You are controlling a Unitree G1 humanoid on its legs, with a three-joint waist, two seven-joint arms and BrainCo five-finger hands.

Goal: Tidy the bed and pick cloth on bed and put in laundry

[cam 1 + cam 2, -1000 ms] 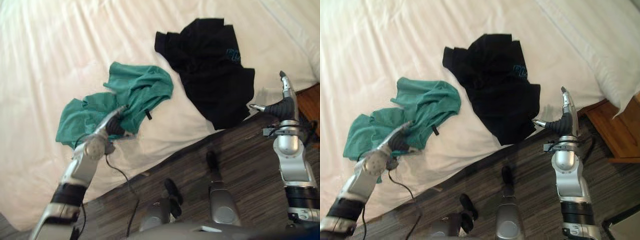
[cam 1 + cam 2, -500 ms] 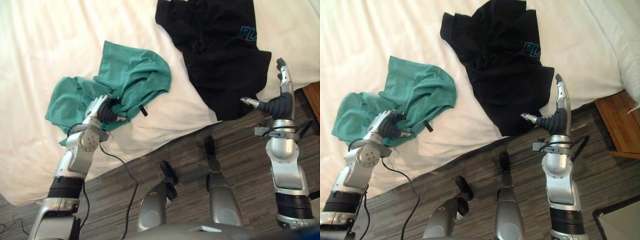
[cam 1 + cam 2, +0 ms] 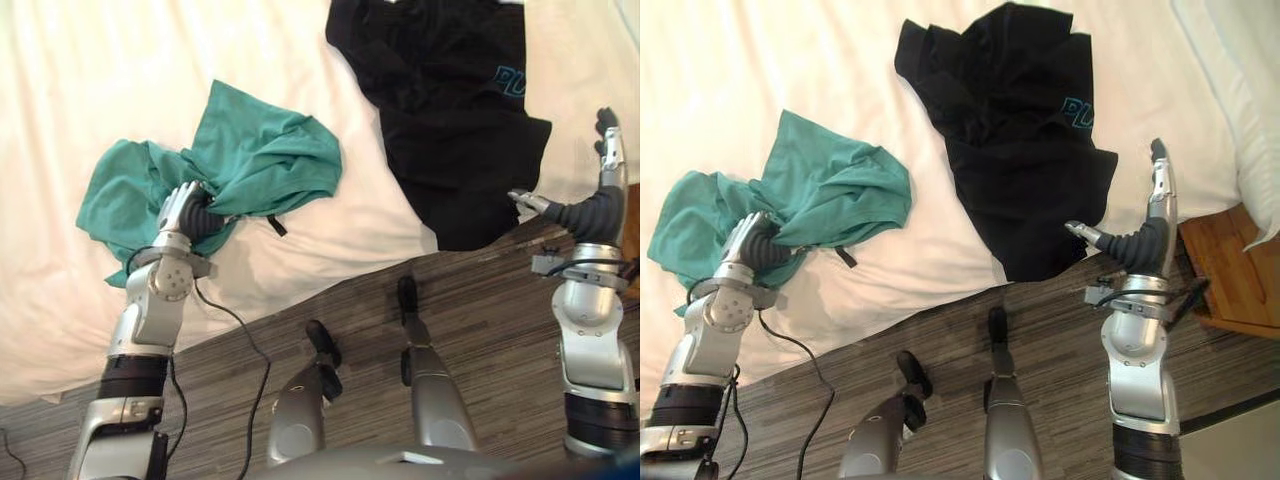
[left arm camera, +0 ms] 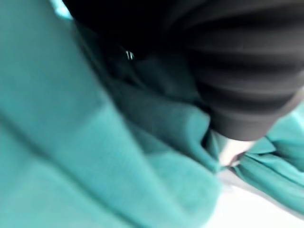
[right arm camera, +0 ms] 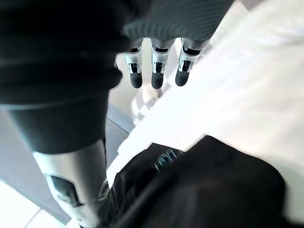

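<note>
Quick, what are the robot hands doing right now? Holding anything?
Left robot hand: closed on the green cloth.
Right robot hand: open, holding nothing.

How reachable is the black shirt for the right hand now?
Probably yes: the right hand is open, raised beside the near corner of the black shirt at the bed edge, with nothing between them. The left hand grips the green garment.

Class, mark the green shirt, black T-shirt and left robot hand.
green shirt (image 3: 280, 160): left eye view, its bunched middle.
black T-shirt (image 3: 1020, 150): right eye view, chest area.
left robot hand (image 3: 182, 208): left eye view, its knuckles.
</note>
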